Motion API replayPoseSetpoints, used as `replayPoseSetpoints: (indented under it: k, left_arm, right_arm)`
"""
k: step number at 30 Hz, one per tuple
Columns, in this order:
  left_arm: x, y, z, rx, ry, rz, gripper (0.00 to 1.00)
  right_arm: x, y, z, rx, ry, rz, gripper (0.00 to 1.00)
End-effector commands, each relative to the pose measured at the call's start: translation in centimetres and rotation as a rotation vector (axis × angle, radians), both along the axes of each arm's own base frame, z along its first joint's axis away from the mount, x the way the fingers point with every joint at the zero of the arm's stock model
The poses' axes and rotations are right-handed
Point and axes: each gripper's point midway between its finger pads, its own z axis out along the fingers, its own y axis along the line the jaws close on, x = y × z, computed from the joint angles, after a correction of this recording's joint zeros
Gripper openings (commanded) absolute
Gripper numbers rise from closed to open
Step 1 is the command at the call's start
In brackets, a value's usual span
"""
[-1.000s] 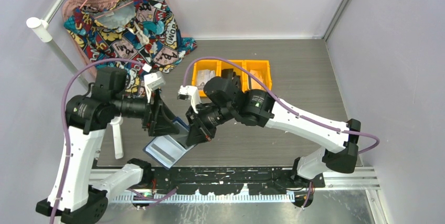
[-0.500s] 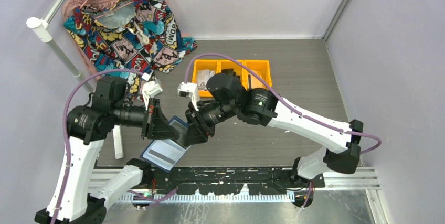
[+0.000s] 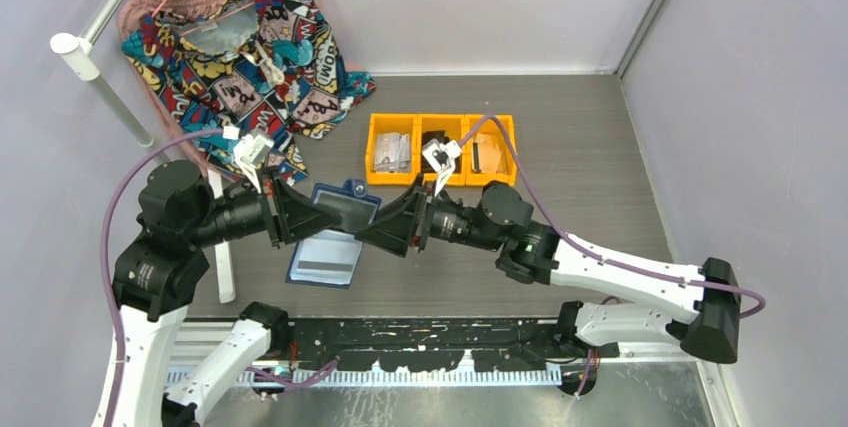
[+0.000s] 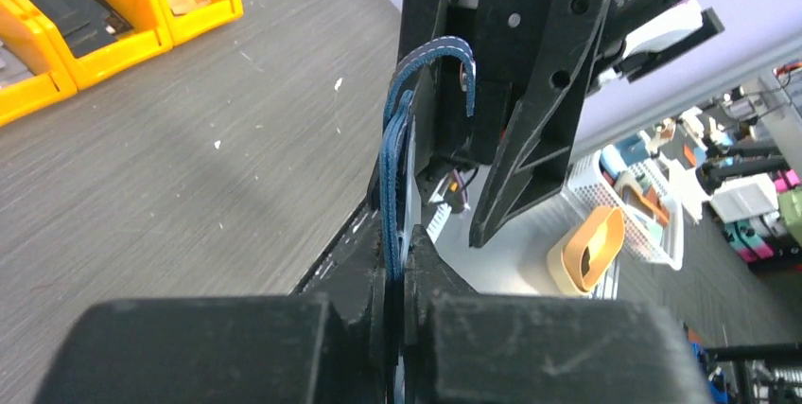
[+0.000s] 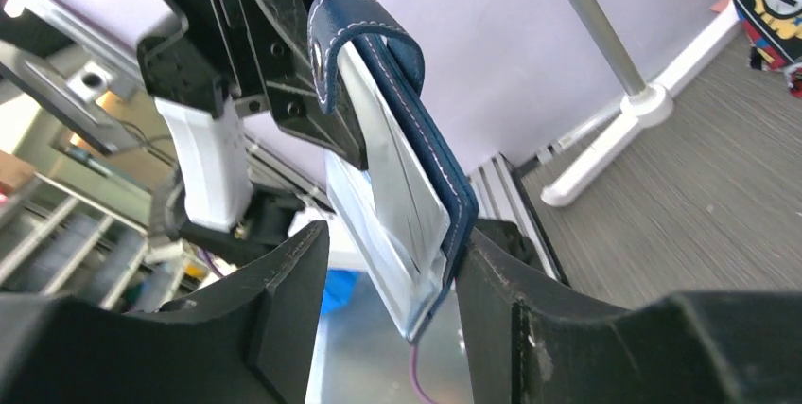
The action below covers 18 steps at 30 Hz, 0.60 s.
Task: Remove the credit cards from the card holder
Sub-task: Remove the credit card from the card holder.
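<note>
Left wrist: left gripper (image 4: 392,272) clamps the card holder (image 4: 392,163) edge; right gripper (image 5: 392,245) jaws apart; likely light, floppy; grip stitched rim.

arms (image 3: 620,269): white shells, black joints | cables (image 3: 150,152): purple loops | end effectors (image 3: 328,215): black, wedge-shaped

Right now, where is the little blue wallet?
In the top view, the navy-blue leather-like card holder is left of centre, pinched by the left gripper, with the right gripper open around its other edge, just in front of the yellow plastic bins.
</note>
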Motion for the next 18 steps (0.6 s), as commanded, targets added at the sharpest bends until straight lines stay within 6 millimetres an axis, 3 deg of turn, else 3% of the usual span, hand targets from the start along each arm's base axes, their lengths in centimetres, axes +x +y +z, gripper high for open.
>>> replayPoseSetpoints:
  k: [1,3,8,9,12,14,18]
  left_arm:
    - [1.8,-0.3,3.0,-0.11,-0.02,0.083,0.0]
    - [1.9,-0.2,3.2,-0.12,-0.013,0.095,0.0]
    - [1.9,0.1,2.3,-0.087,-0.021,0.108,0.01]
    - [1.9,0.3,1.8,-0.06,-0.024,0.114,0.08]
    - [1.8,1.2,-0.5,0.062,-0.022,0.117,0.56]
    - [1.6,1.4,-1.4,0.12,-0.026,0.092,0.64]
    - [-0.7,0.2,-1.7,0.119,0.013,-0.108,0.65]
  right_arm:
    - [0.4,-0.2,6.4,0.297,0.057,-0.007,0.55]
    - [0.6,0.2,6.6,0.324,0.073,0.005,0.47]
    - [-0.1,0.4,6.8,0.355,0.088,0.059,0.09]
    - [-0.4,0.1,6.8,0.336,0.082,0.064,0.04]
    - [-1.3,0.0,5.1,0.153,0.042,0.094,0.01]
    - [-2.1,-0.1,3.7,0.008,-0.01,0.136,0.01]
    - [-4.0,0.0,0.4,-0.255,-0.053,0.279,0.01]
